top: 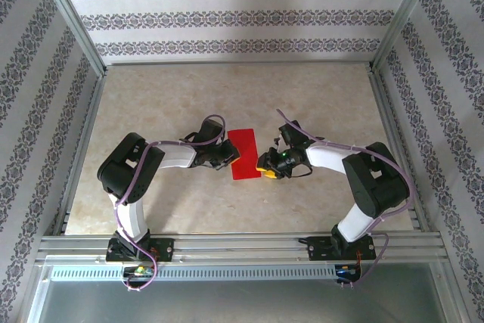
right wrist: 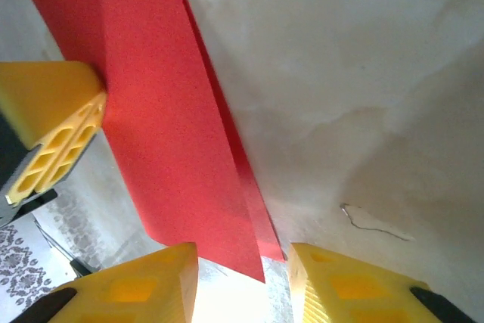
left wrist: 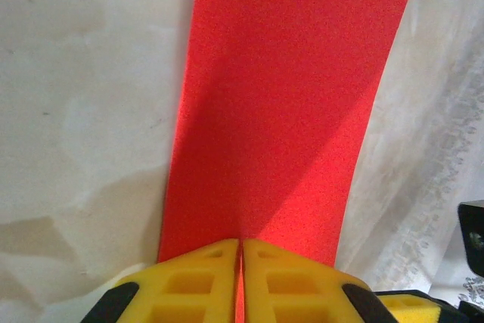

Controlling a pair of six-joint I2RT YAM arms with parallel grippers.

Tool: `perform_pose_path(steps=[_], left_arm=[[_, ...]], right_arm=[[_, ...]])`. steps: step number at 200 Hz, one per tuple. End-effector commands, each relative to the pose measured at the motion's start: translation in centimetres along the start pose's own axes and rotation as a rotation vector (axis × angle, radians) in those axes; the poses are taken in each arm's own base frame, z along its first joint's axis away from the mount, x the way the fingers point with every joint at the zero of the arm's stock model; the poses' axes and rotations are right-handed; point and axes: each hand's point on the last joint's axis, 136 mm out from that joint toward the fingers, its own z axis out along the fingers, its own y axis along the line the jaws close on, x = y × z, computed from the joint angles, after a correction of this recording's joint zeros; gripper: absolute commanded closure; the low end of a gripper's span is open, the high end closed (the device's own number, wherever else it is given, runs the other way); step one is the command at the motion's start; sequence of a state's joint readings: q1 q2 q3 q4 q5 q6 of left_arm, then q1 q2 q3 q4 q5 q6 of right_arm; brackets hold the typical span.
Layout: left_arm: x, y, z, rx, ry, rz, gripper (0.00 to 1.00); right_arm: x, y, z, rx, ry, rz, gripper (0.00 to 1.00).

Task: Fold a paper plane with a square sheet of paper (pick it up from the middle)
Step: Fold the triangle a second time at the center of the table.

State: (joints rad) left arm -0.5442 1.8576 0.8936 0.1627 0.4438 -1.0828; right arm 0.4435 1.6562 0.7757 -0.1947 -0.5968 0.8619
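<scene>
Red square sheet of paper (top: 244, 153), folded narrow, mid-bench (top: 325, 96).
Left end effector (left wrist: 240, 259) presses down on it, shut; right end effector (right wrist: 242, 277), half-open, straddles the near corner.

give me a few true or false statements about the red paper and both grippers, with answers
1. The red sheet lies between the two grippers. True.
2. The left gripper is wide open. False: its jaws are shut, on top of the sheet.
3. The right gripper has its jaws apart, with a corner of the sheet between them. True.
4. The sheet is already a pointed dart. False: it is a flat folded rectangle.
</scene>
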Motion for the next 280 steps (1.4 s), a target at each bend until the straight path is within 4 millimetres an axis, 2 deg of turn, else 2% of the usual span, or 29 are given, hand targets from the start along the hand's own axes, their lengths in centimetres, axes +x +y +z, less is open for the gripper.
perform_pose_path(steps=[1, 66, 100, 141, 170, 187, 221, 236, 257, 280], left_arm=[[1.2, 3.8, 0.7, -0.117, 0.016, -0.052, 0.88], [1.2, 4.0, 0.7, -0.123, 0.019, -0.056, 0.89], [1.2, 3.9, 0.7, -0.119, 0.018, -0.056, 0.88], [1.2, 3.9, 0.8, -0.116, 0.023, -0.054, 0.88], [1.2, 3.6, 0.7, -0.109, 0.023, -0.050, 0.88], [1.1, 2.8, 0.5, -0.086, 0.025, -0.035, 0.88], [0.4, -1.8, -0.6, 0.059, 0.024, 0.065, 0.87], [0.0, -3.1, -1.1, 0.083, 0.014, 0.109, 0.85], [-0.8, -3.6, -1.6, 0.085, -0.016, 0.130, 0.83], [-1.5, -2.9, -1.5, 0.069, -0.025, 0.118, 0.81]], right_arm=[[1.1, -0.2, 0.6, 0.002, 0.049, 0.008, 0.63], [1.5, 0.7, 1.0, -0.025, 0.072, -0.018, 0.66], [0.4, 1.2, 0.9, -0.050, 0.028, -0.020, 0.68], [-0.9, 0.7, 1.2, -0.051, -0.016, 0.002, 0.71], [-1.0, 0.5, 1.2, -0.049, -0.017, 0.009, 0.77], [-1.0, 0.2, 1.0, -0.046, -0.019, 0.021, 0.82], [-1.1, -0.4, 0.6, -0.036, -0.022, 0.037, 0.90], [-1.0, -0.5, 0.6, -0.033, -0.017, 0.038, 0.95], [-0.8, -0.5, 0.5, -0.025, -0.011, 0.040, 0.99], [-0.7, -0.6, 0.0, -0.020, -0.010, 0.037, 1.00]])
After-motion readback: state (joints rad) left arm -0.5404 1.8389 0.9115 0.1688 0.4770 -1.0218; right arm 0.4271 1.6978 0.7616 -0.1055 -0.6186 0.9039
